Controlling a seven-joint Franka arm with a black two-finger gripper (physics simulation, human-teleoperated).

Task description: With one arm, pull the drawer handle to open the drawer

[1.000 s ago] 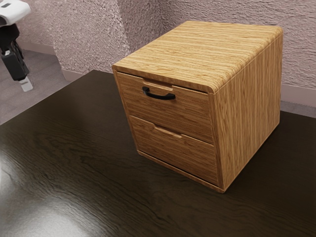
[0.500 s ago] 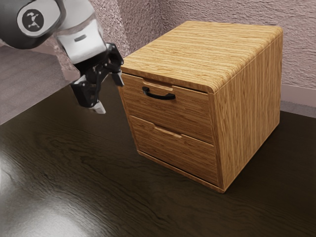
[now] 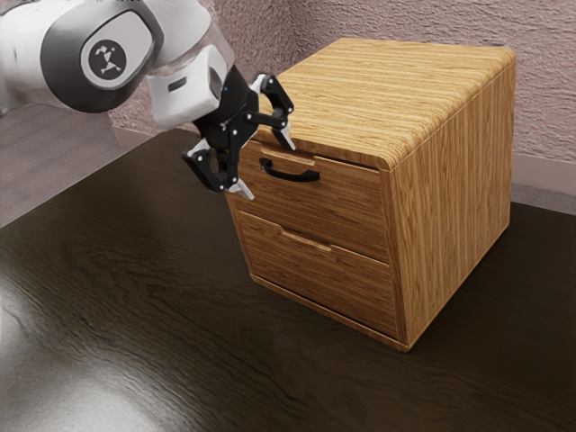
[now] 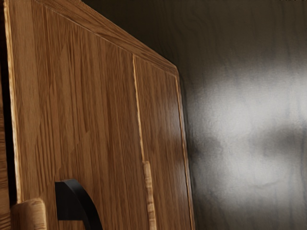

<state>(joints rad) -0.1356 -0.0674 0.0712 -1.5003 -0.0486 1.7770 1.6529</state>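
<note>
Hovering before the wooden cabinet's (image 3: 450, 180) shut top drawer (image 3: 346, 205), the black gripper (image 3: 264, 165) held its jaws released, spread wide, just beside the black handle (image 3: 292, 174).

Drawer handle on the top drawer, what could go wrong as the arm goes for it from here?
The open tool sits near the end of the black handle toward the exterior view's left, so it might close off-centre and slip off. It may also knock the front corner of the cabinet.
</note>
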